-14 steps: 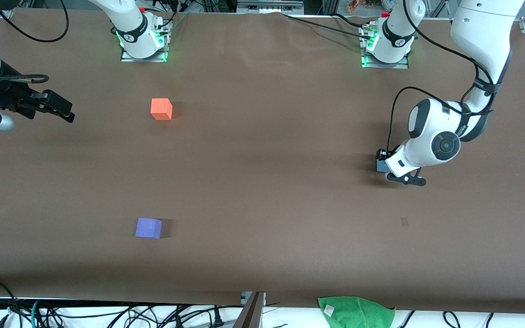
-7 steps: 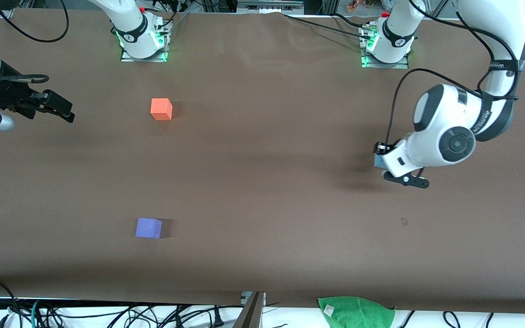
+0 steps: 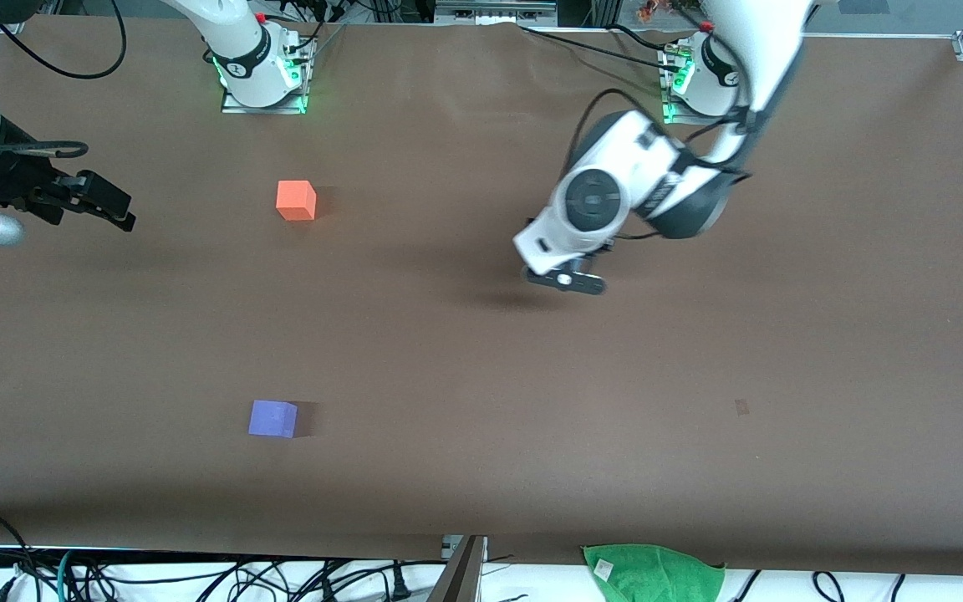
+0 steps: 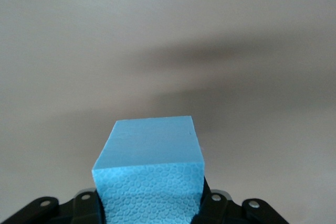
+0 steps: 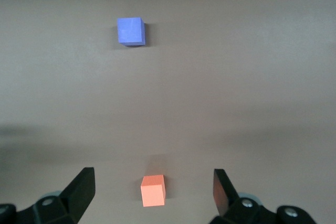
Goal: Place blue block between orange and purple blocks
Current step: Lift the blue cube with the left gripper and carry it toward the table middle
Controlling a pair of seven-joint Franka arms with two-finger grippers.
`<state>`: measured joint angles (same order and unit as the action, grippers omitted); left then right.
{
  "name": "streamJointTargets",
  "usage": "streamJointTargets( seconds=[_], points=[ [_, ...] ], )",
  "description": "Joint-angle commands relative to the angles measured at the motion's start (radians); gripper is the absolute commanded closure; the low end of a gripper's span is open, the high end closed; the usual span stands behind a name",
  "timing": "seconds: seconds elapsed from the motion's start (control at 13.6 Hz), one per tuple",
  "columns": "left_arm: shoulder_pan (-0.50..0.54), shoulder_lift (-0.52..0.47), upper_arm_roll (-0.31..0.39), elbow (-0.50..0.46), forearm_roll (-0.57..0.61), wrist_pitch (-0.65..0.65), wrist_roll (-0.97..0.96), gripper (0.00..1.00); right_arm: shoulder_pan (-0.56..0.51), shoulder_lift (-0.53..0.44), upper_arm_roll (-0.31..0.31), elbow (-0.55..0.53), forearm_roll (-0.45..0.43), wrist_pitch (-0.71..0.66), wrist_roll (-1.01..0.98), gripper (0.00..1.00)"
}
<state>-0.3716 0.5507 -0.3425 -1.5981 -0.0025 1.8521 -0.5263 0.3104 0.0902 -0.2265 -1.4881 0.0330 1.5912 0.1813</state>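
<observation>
Two cubes sit on the brown desk (image 3: pixel 465 351), both toward the right arm's end. The orange block (image 3: pixel 296 201) lies closer to the edge where the robots' bases stand, and the purple block (image 3: pixel 272 419) lies closer to the front-camera edge, almost in line with it and well apart from it. Bare desk shows between them.

The blue block (image 4: pixel 149 174) is off the desk, clenched between the fingers of the left hand (image 4: pixel 149 211); the left wrist view shows its smooth face and its pebbled face, with the dark fingers (image 4: pixel 215 208) pressed against both sides. In the front view the left hand (image 3: pixel 563 280) hangs in the air over the middle of the desk, somewhat toward the base edge, its shadow falling on the bare surface below; the block itself is hidden there under the wrist.

The right hand (image 3: pixel 109 206) waits near the desk's edge at the right arm's end, level with the orange block. Its fingers (image 5: pixel 79 190) stand wide apart and grasp nothing, and the right wrist view shows the orange block (image 5: pixel 153 190) and purple block (image 5: pixel 130 30) through the gap.

A green cloth (image 3: pixel 653 573) lies off the desk past the front-camera edge.
</observation>
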Motion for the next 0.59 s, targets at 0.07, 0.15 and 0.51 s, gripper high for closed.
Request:
streamJointTargets(
  seconds=[0.07,0.15,0.51],
  points=[
    [-0.052,0.153,0.017,0.057,-0.005,0.163,-0.087,0.87,-0.002,0.026,0.006,0.015,-0.007,0.033,-0.013,0.01],
    [-0.062,0.178,0.019,0.06,-0.005,0.194,-0.109,0.87,-0.005,0.036,0.006,0.014,-0.007,0.071,-0.014,0.01],
    [-0.084,0.227,0.023,0.056,-0.004,0.25,-0.164,0.0,0.004,0.065,0.009,0.009,-0.005,0.073,-0.002,0.01]
  ],
)
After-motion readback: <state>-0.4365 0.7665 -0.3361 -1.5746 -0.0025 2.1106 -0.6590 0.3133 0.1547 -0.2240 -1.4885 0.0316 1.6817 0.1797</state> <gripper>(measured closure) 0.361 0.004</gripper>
